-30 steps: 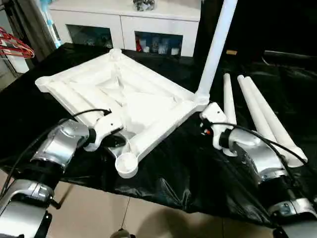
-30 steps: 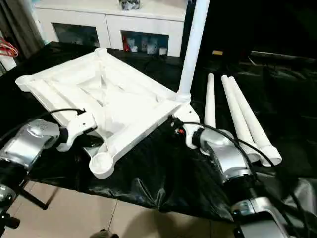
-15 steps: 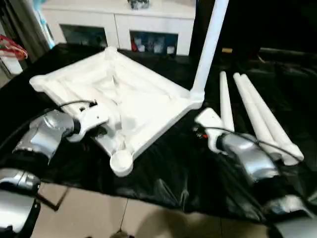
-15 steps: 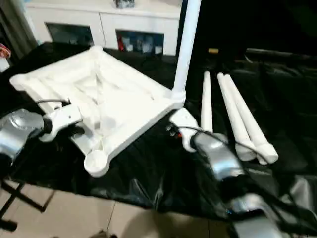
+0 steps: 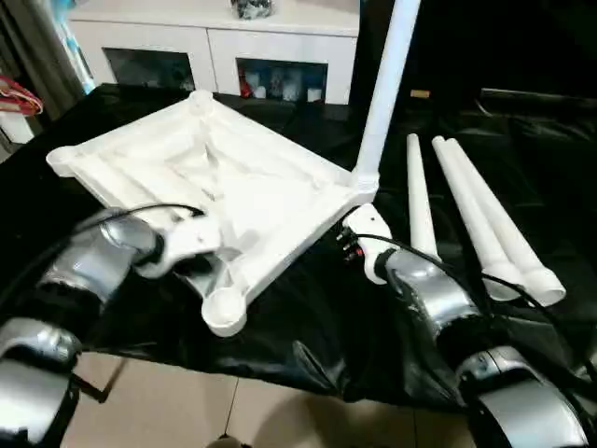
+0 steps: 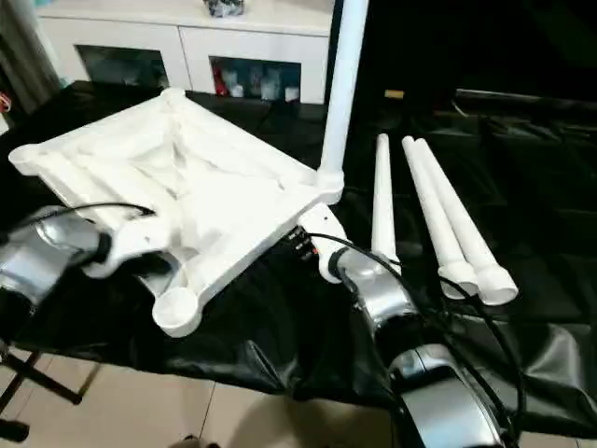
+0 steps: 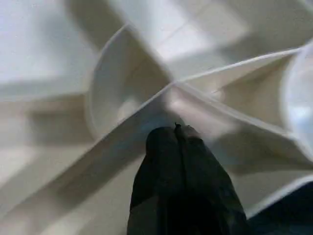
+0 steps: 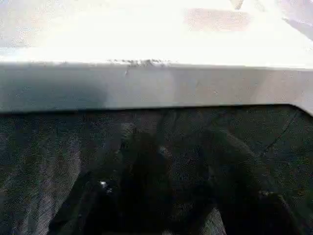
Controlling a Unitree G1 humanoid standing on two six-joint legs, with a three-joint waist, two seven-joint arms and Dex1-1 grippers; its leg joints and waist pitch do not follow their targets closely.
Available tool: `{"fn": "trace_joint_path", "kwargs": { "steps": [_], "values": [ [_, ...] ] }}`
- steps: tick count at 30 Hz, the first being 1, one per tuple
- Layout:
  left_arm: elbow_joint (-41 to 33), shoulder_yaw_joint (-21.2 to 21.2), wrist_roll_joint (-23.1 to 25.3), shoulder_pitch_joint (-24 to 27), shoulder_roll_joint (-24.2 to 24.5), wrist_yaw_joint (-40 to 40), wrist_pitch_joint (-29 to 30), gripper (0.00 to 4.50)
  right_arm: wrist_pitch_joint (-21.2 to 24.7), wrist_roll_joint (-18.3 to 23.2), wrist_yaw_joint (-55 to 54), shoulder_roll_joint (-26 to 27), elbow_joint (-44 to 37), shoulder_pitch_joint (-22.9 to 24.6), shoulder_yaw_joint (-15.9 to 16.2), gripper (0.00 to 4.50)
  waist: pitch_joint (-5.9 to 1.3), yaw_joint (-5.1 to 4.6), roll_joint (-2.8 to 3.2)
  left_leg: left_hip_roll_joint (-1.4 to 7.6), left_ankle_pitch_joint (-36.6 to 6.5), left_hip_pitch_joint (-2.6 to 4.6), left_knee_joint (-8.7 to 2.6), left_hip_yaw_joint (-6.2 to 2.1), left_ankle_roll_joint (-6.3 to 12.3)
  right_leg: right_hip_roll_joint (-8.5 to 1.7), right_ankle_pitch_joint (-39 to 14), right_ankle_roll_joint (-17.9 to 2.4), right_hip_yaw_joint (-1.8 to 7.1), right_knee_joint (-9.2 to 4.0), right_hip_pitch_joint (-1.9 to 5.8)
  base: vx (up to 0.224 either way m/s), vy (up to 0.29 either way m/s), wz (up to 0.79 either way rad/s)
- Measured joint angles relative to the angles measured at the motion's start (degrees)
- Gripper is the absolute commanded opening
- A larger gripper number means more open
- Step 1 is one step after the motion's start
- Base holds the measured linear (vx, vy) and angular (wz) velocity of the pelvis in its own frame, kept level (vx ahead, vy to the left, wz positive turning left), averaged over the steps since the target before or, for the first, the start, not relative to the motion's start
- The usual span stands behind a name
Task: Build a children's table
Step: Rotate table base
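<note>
Item: children's table, white plastic, part-built. The table top (image 5: 233, 177) lies upside down, ribbed underside up, on the left half of the black-covered work table (image 5: 308, 317), one corner toward the near edge. One fitted leg (image 5: 382, 89) stands upright in the right corner socket; three loose legs (image 5: 466, 210) lie side by side to the right, just apart from the top. The near corner socket (image 5: 224, 310) is empty. Left gripper (image 7: 177, 128): fingers pressed together with nothing between them, tips against a rib on the underside, apparently starting to push the top round. Right gripper (image 6: 300, 241): low over the black cover, just beside the top's near right rim below the standing leg; whether its fingers are open cannot be told. Handling note, as judgement: once the top is turned, bear down with the left tips so the top does not slide, take the nearest loose leg near its thick end, and enter it squarely into an empty socket.
</note>
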Motion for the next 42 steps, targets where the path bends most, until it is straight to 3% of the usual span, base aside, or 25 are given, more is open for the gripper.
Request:
{"fn": "trace_joint_path", "kwargs": {
  "steps": [3,13,17,22,30,33,37,42],
  "values": [
    [-4.8,-0.8,-2.3,1.9,-2.5,-2.3,2.3,0.00,-0.6,-0.1,-0.5,-0.2,1.3,-0.3,-1.0,1.80,-0.03,0.54,-0.05,0.00,0.0,0.03,0.04,0.04,0.00,-0.02,0.0,0.0,0.02,0.03,0.02,0.000,0.000,0.00],
    [-8.1,-2.3,-4.4,2.8,-11.4,-0.9,4.6,0.00,-3.2,-0.2,-1.0,0.2,6.2,-2.3,-2.1,0.83,-0.02,0.19,-0.04,0.01,0.0,0.07,0.08,0.06,-0.02,0.00,0.0,0.0,0.05,0.16,0.00,0.000,0.000,0.00],
    [-4.3,-2.1,-3.8,0.7,-15.5,6.1,2.1,0.00,-4.1,-0.6,-1.2,0.5,7.3,-3.0,-2.2,0.46,-0.01,0.23,-0.03,0.02,0.0,0.03,0.05,0.06,-0.01,0.01,0.0,0.0,0.01,0.11,-0.02,0.000,0.000,0.00],
    [1.3,-2.0,-1.5,-2.0,-15.8,12.7,-2.3,0.00,-5.2,-0.6,-1.3,0.8,7.5,-3.2,-2.2,0.04,0.00,-0.44,0.00,0.06,0.0,0.01,0.05,0.04,-0.01,0.06,0.0,0.0,-0.01,0.10,-0.04,0.000,0.000,0.00],
    [4.4,0.2,-1.8,-2.1,-15.8,15.8,-5.5,0.00,-5.4,-0.8,-2.5,-2.1,3.3,-3.1,-3.3,0.04,0.06,-0.26,0.03,0.07,0.0,-0.10,0.09,0.03,-0.01,0.04,0.0,0.0,-0.03,0.08,-0.09,0.000,0.000,0.00],
    [4.0,1.9,-3.8,-1.7,-15.9,16.3,-5.6,0.33,-1.0,-0.2,-3.8,-2.8,-1.2,-3.0,-4.9,0.00,0.08,-0.26,0.04,0.07,0.0,-0.11,0.09,0.03,-0.01,0.04,0.0,0.0,-0.04,0.09,-0.10,0.000,0.000,0.00],
    [-0.9,8.3,-9.9,-0.6,-15.8,16.4,-1.8,0.65,8.7,4.8,-6.7,-4.6,-9.2,-2.9,-12.0,0.40,0.16,0.27,0.06,0.07,0.0,-0.12,0.09,0.04,-0.01,0.05,0.0,0.0,-0.03,0.08,-0.12,0.000,0.000,0.00],
    [-6.9,13.9,-15.4,-0.3,-16.2,16.7,3.0,1.09,14.2,5.7,-10.4,-6.6,-8.8,-5.0,-14.9,0.82,0.16,0.50,0.09,0.07,0.0,-0.08,0.09,0.07,-0.01,0.05,0.0,0.0,0.00,0.11,-0.12,0.000,0.000,0.00]
  ]
}}
